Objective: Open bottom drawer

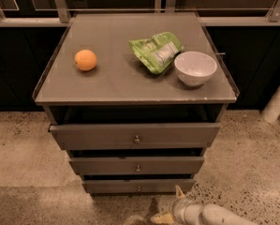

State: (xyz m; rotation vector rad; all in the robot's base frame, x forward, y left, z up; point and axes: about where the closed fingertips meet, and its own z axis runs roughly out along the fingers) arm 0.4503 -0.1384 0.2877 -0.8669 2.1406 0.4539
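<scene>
The bottom drawer (pixel 138 186) is the lowest slim grey front of the grey cabinet (pixel 135 83), with a small round metal knob (pixel 139 188). A dark gap shows above its front. My gripper (pixel 170 204) is low at the bottom of the view, just below the right part of the drawer. Its two pale fingers (pixel 179 191) are spread apart and hold nothing. It does not touch the knob. The arm (pixel 214 215) runs off to the lower right.
The middle drawer (pixel 136 165) and top drawer (pixel 136 136) sit above, the top one sticking out most. On the cabinet top lie an orange (pixel 85 60), a green chip bag (pixel 154 50) and a white bowl (pixel 195 68). Speckled floor surrounds the cabinet; a white post (pixel 277 100) stands right.
</scene>
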